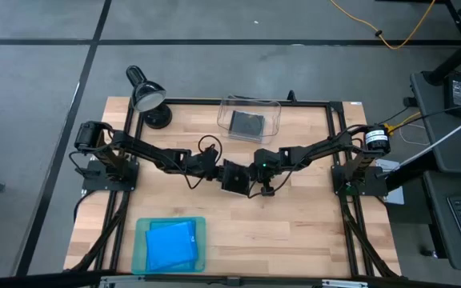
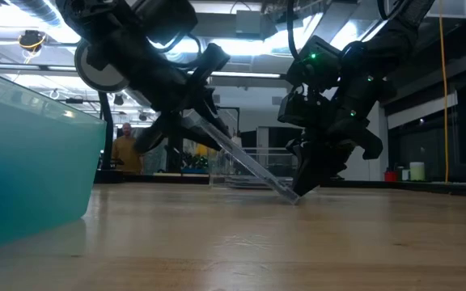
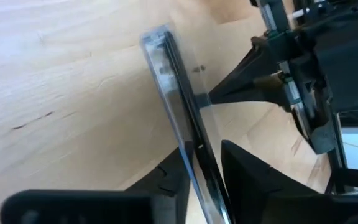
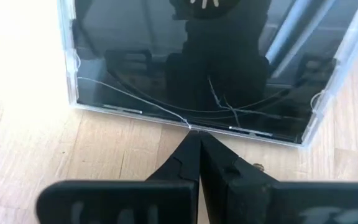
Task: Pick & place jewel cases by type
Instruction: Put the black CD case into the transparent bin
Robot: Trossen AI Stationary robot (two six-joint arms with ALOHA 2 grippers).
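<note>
Low view: at mid-table, the left gripper (image 2: 209, 129) clamps a dark grey jewel case (image 2: 245, 166) tilted, its lower edge on the table (image 2: 298, 242). The right gripper (image 4: 199, 146), fingers pressed together, props that edge. Next, probably, carrying it to the clear bin (image 1: 250, 120).

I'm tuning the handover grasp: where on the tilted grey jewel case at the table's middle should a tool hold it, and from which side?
Hold the grey jewel case by its raised edge, coming from the left arm's side, as the left tool does now. It leans with one edge on the table, so the faces lie free there. The right tool, shut, meets the low edge.
</note>
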